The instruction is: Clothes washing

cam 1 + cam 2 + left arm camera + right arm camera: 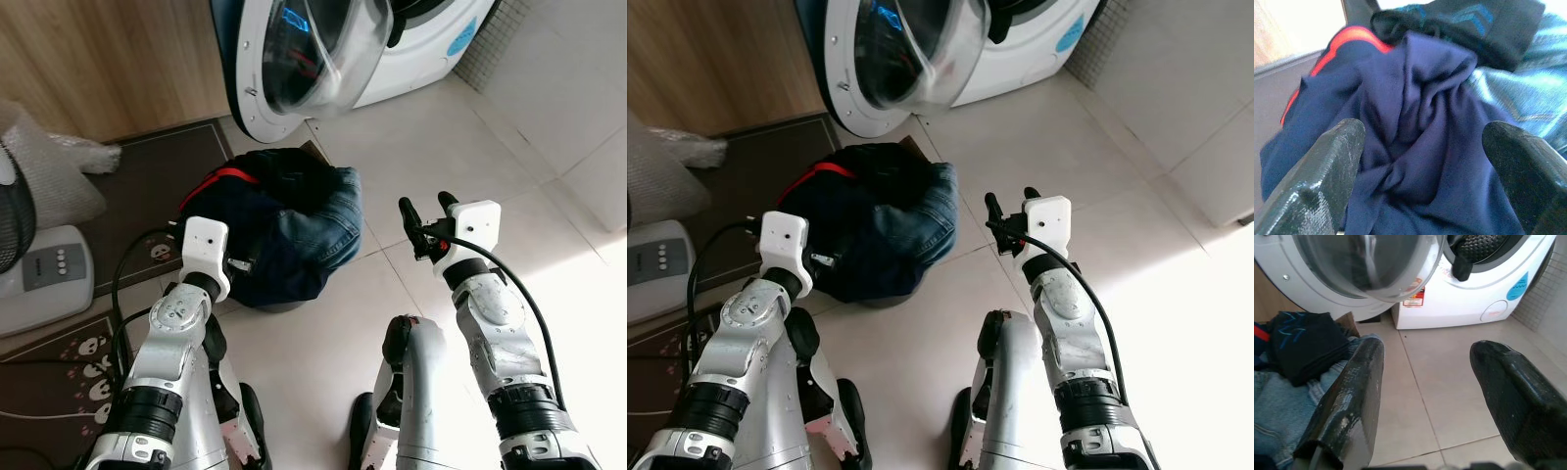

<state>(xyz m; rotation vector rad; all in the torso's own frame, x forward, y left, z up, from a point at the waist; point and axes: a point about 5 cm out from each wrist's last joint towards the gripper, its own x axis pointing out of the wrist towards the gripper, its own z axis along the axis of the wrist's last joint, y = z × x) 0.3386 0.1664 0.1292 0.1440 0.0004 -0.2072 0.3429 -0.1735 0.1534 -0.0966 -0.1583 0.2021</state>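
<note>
clothes pile (284,230): heaped on floor | washing machine (392,49): door open

A white washing machine (421,49) is seen, marked with a blue sticker (1516,285) and a red and white label (1414,296); its door (294,59) is ringed in white around clear glass. The pile of clothes (279,230) is made up of a navy garment (1415,147) trimmed with a red stripe (1347,36), faded blue jeans (328,220) and a black item (1303,345) patterned with blue lines. The floor (509,147) is tiled in pale beige, and a dark brown mat (162,196) is laid beside wood-toned panelling (108,59).
</note>
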